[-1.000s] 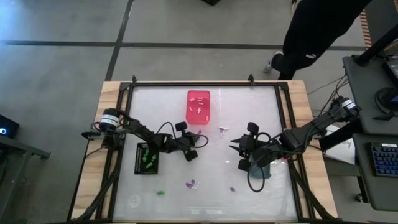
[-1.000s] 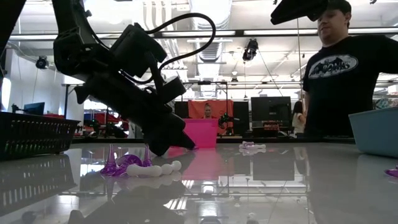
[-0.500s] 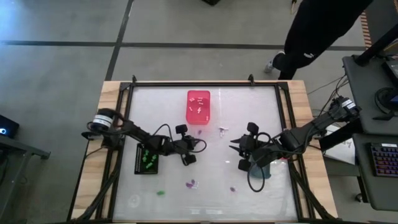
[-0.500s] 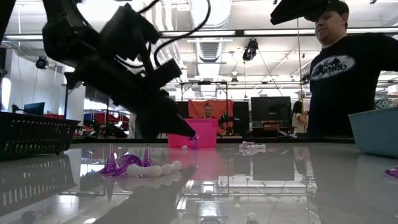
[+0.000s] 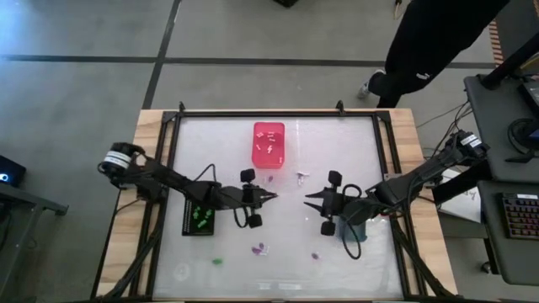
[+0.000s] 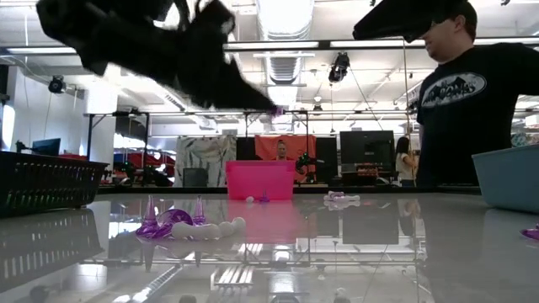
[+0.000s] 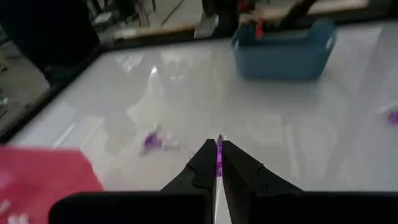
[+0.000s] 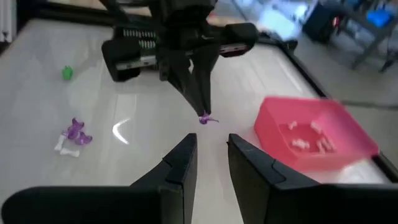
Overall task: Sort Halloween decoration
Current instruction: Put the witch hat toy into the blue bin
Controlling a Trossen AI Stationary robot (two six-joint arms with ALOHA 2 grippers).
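Overhead view of a glossy white worktop [image 5: 278,269] w/ two dark robot arms meeting near the middle. Left gripper [image 5: 271,198] is clenched on a tiny purple piece [image 7: 219,155], pinched upright between the fingertips and lifted clear of the worktop; in the low view it hangs high above the surface. Right gripper [image 5: 308,197] sits close opposite, tip to tip w/ the left one, fingers parted and grasping nothing.

Key relation for the coming move, as a judgement: the held purple piece most likely goes to the blue bin [image 7: 284,46], which lies straight ahead of the left gripper, well apart, past the right arm. In the overhead view that bin is mostly hidden under the right arm. The right arm is far nearer to it, so a hand-over between the two facing grippers looks possible; cannot say which is planned.

Other containers: pink bin [image 5: 269,144] w/ white pieces, towards the far edge; black bin [image 5: 200,215] w/ green pieces under the left arm. Loose pieces on the near side: purple-and-white cluster [image 5: 259,249], a green piece [image 5: 217,261], another purple one [image 5: 315,255]. A person stands beyond the worktop.
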